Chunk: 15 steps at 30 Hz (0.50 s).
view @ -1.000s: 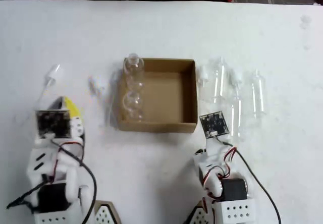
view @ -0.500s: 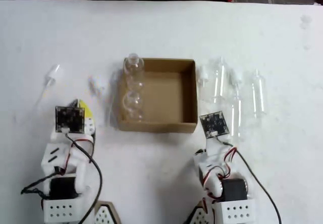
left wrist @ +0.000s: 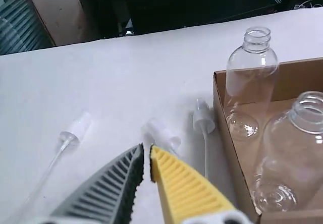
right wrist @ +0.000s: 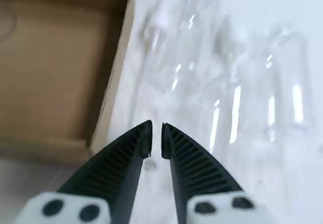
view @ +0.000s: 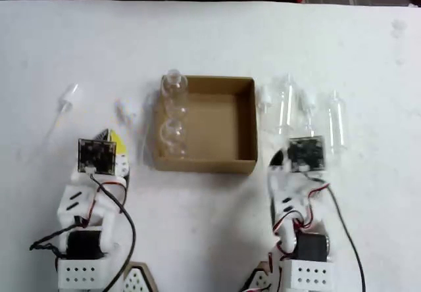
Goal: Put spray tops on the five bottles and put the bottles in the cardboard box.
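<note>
The right gripper (right wrist: 156, 129) is being brought forward, compared with half a second ago, out over the table (view: 210, 35) toward the bottles that are lying to the right of the cardboard box (view: 205, 166). Its jaws are being kept almost closed, with only a thin slit between them, and nothing is being held. The left gripper (left wrist: 147, 151) is being found shifted away from the outer spray top (left wrist: 75, 130) and closer to the box, and it is being held low just before the middle spray top (left wrist: 162, 132). Its grey and yellow jaws are likewise being kept nearly together, and nothing is being gripped. From this it is being judged that no top is being fitted at this moment and that a new pick is being prepared on each side. Five bottles are being counted. Two are standing upright in the left part of the box, the far bottle (view: 173, 91) and the near bottle (view: 172, 137), both with open necks. Three are lying on the table right of the box, the inner bottle (view: 284, 104), the centre bottle (view: 307, 124) and the outer bottle (view: 336, 124). Three spray tops are being counted left of the box, the third being the box-side spray top (left wrist: 202, 119). Whether the white shape (view: 264, 98) beside the inner bottle is a further top cannot be told.
</note>
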Each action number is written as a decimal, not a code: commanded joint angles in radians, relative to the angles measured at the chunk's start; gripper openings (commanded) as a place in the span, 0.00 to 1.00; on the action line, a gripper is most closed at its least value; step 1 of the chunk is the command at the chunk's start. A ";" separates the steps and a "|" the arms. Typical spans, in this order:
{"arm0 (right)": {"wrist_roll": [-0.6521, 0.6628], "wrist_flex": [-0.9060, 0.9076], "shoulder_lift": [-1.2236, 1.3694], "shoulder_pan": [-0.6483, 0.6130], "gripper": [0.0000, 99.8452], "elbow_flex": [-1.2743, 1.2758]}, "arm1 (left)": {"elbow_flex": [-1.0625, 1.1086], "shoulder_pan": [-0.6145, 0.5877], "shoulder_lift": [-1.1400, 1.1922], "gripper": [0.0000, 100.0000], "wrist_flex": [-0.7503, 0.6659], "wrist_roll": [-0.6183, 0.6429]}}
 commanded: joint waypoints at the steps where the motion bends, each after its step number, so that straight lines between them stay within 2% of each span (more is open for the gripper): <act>1: 0.012 -0.162 -0.008 0.065 0.02 0.009 | -0.002 0.019 -0.012 0.03 -0.018 0.003; 8: 0.038 -0.199 -0.004 0.088 0.02 0.009 | -0.009 0.019 -0.012 0.03 -0.025 0.003; 12: 0.170 -0.145 -0.005 0.182 0.02 0.009 | -0.009 0.019 -0.012 0.03 -0.020 0.003; 15: 0.184 -0.140 -0.005 0.245 0.02 0.009 | -0.009 0.016 -0.012 0.03 -0.020 0.003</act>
